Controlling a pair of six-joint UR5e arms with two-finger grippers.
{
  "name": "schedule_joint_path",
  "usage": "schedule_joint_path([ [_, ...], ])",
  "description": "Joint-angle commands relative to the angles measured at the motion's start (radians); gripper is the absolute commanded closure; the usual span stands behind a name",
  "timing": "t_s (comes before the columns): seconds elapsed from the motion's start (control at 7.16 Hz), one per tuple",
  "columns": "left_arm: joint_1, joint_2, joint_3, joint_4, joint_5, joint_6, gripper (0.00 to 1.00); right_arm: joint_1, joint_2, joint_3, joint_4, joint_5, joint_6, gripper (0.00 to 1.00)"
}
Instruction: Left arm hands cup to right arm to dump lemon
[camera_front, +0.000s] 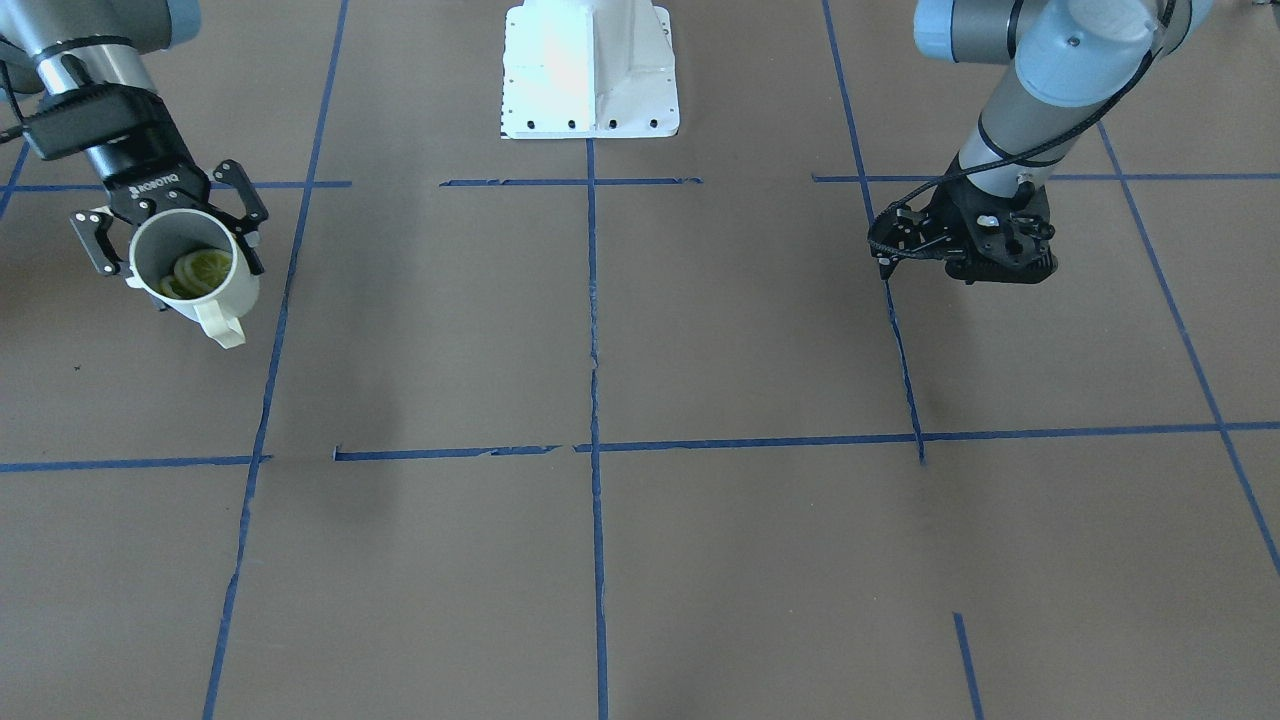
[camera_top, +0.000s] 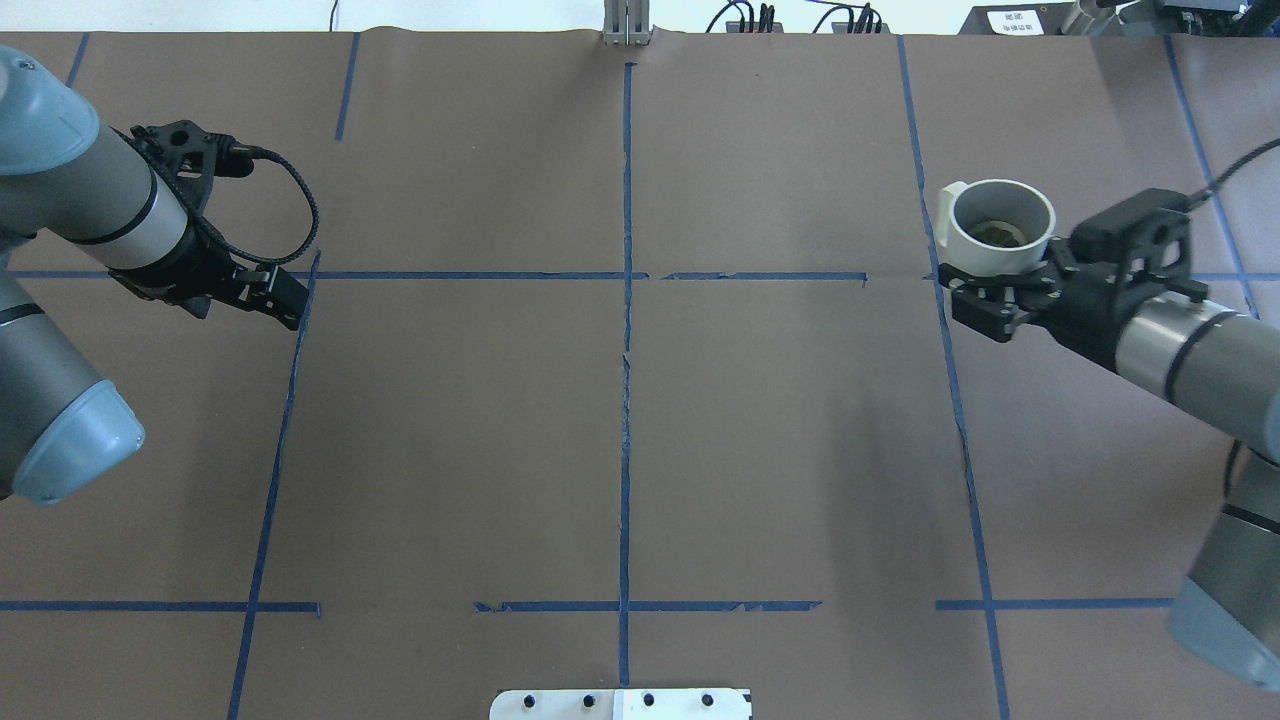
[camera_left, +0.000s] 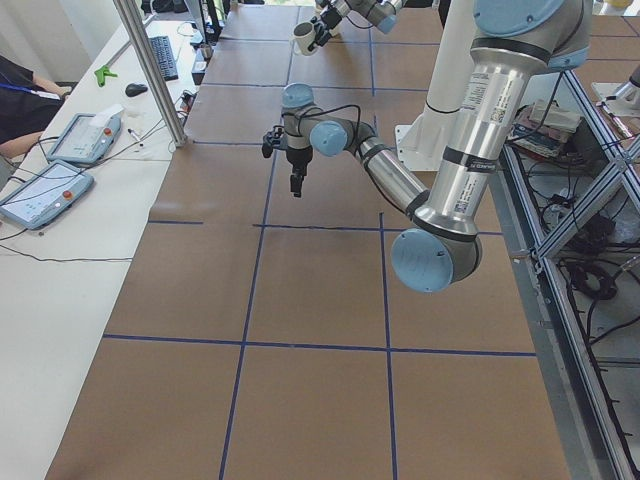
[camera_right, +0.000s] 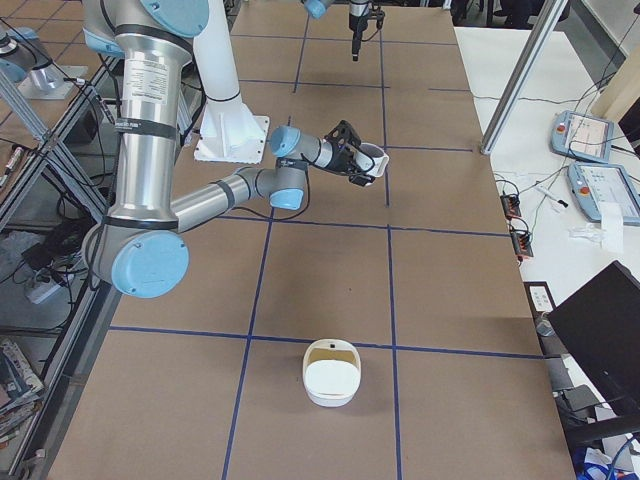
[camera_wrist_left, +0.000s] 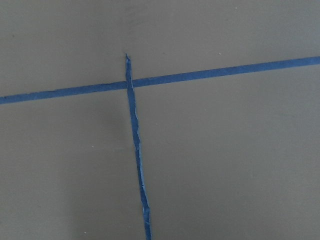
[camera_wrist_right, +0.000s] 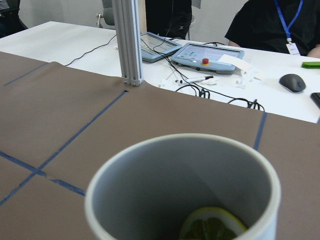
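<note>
**Cup held by the right arm, lemon inside**

The cup (camera_front: 232, 292) is held by the right gripper (camera_front: 172, 232), whose two fingers are clamped on the cup's outer wall from opposite sides. The cup is carried roughly upright with its mouth up, and it appears to be lifted off the table (camera_front: 700, 350). Its handle is turned away from the gripper, toward the operators' side. It is found on the robot's right part of the table, just beside a blue tape line (camera_top: 940, 330) that runs across the brown surface.

The lemon (camera_front: 203, 270) is seen inside the cup, at the bottom, as pale yellow-green slices. In the right wrist view part of one slice is shown just under the near rim, and the grey inner wall is seen around it.

The left gripper (camera_top: 285, 300) is placed well apart from the cup, over the robot's left part of the table, and is pointed down at a crossing of tape lines (camera_wrist_left: 130, 82). Its fingers appear to be spread wide open with nothing between them. A thin looped cable (camera_top: 305, 205) is hung beside it.

A white container (camera_right: 332, 372) is set on the table at the right end, near a tape line. The white robot base (camera_front: 590, 70) is seen between the two arms.
</note>
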Motion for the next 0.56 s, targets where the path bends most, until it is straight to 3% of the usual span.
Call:
schedule_joint_path([
  [0.0, 0.003, -0.004, 0.006, -0.001, -0.009, -0.083, 0.00, 0.027, -0.214, -0.010, 0.255, 0.009, 0.019, 0.93],
  [0.14, 0.003, -0.004, 0.002, -0.001, -0.048, -0.135, 0.00, 0.037, -0.269, -0.076, 0.388, 0.010, 0.019, 0.93],
  [0.42, 0.003, -0.005, -0.004, -0.001, -0.095, -0.150, 0.00, 0.041, -0.302, -0.356, 0.771, 0.012, 0.107, 0.93],
])
